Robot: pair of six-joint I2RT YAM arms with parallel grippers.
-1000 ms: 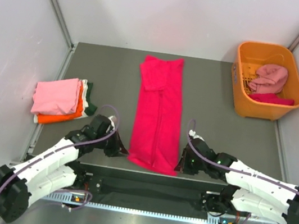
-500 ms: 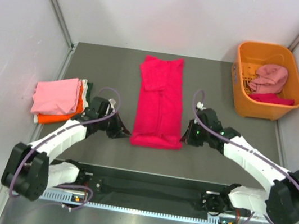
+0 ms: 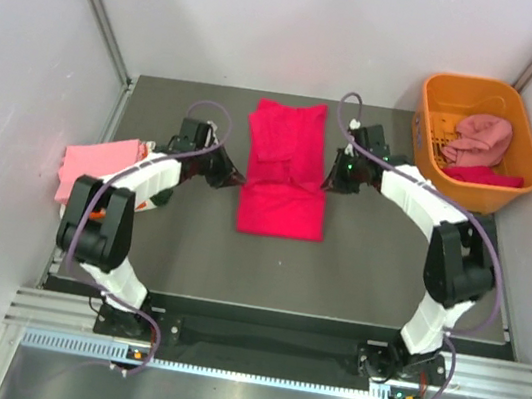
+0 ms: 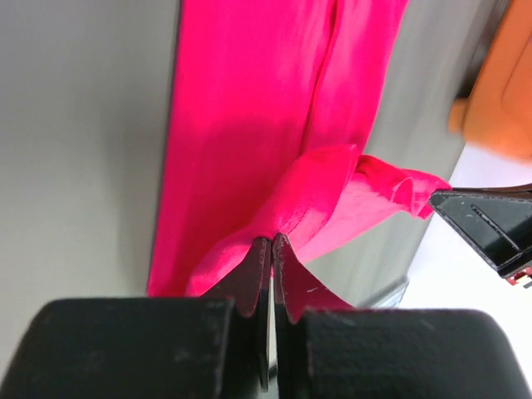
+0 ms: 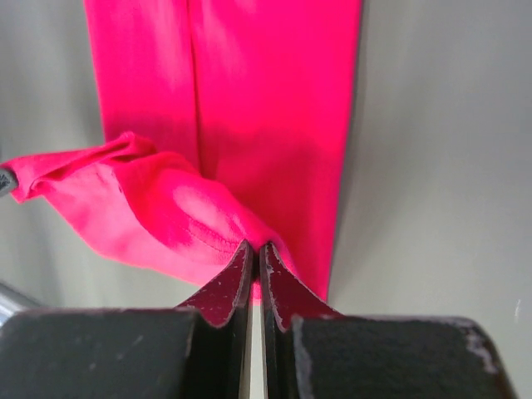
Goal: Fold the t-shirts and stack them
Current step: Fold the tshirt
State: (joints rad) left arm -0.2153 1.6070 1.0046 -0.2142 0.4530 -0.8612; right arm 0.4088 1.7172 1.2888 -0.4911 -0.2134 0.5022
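Note:
The crimson-pink t-shirt (image 3: 287,173) lies in a long strip down the table's middle, its near end lifted and carried back over itself. My left gripper (image 3: 237,177) is shut on that hem's left corner (image 4: 283,224). My right gripper (image 3: 329,182) is shut on its right corner (image 5: 241,229). The hem hangs between them above the flat part of the shirt (image 5: 266,100). A stack of folded shirts, light pink (image 3: 92,165) on top with orange under it, sits at the left edge, partly behind my left arm.
An orange plastic basket (image 3: 429,180) stands at the back right with a dusty pink shirt (image 3: 478,139) and a crimson cloth (image 3: 482,175) inside. Grey walls close the left, back and right. Both arms reach far forward on either side of the shirt.
Both grippers have carried the shirt's near hem from the table's front edge toward the back, doubling the shirt over itself. Both arms now stretch much further forward.

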